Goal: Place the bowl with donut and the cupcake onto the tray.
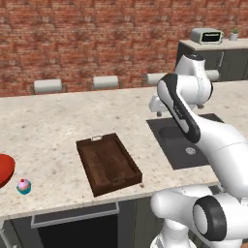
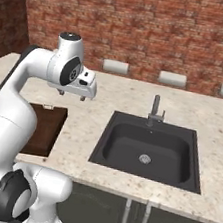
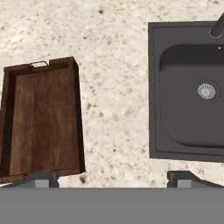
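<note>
The speckled stone surface [image 1: 58,121] runs wide under a red brick wall [image 1: 87,38], with pale stool seats [image 1: 105,82] lined along its far edge. Set into it is the dark sink [image 2: 148,152], a round drain at its bottom and a grey faucet [image 2: 155,110] at its back rim. Left of the sink, well apart from it, lies the tray [image 1: 108,163] — dark brown wood with raised edges, a small metal handle showing at its far short end and its floor bare. In the left base view the bowl [image 1: 5,168] sits at the left border of the picture, a red curve cut off by the frame, so whether the donut is inside cannot be told. Just beside the bowl, nearer the front edge of the surface, stands the cupcake [image 1: 23,186], teal wrapper, pink frosting, red cherry; both are well apart from the tray, with open stone between. The hand [image 2: 72,95] hangs high over the strip of surface between tray and sink — its fingers spread wide with nothing between them, the two dark tips [image 3: 43,178] standing far apart at the bottom of the hand view. On a back counter at the far right sits a small grey toaster oven [image 1: 206,35].
</note>
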You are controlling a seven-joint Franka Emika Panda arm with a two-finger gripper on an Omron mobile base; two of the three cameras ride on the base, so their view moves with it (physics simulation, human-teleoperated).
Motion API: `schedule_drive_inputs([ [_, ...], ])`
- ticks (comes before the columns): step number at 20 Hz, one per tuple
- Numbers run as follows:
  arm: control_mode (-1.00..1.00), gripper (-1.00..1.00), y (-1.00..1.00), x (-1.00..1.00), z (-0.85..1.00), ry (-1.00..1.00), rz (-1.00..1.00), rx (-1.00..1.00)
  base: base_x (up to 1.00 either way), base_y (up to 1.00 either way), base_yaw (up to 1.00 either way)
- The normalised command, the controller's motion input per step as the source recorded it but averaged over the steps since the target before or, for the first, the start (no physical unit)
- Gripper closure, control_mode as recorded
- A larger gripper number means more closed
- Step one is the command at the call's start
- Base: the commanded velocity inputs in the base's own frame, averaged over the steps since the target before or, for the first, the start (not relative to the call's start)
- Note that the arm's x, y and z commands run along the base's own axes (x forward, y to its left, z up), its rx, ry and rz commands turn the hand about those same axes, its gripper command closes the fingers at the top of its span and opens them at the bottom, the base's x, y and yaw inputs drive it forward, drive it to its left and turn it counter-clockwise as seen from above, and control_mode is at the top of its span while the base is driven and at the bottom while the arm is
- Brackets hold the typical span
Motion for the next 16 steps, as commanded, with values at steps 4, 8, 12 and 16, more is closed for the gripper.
schedule_drive_inputs([
  [4, 1.0, -1.0, 0.0, 0.0, 0.0, 0.0, 0.0, 0.0, 0.0, 0.78, 0.0],
  [8, 1.0, -1.0, 0.0, 0.0, 0.0, 0.0, 0.0, 0.0, 0.0, 0.66, 0.0],
  [12, 1.0, -1.0, 0.0, 0.0, 0.0, 0.0, 0.0, 0.0, 0.0, 0.61, 0.0],
  [16, 1.0, -1.0, 0.0, 0.0, 0.0, 0.0, 0.0, 0.0, 0.04, 0.66, 0.0],
])
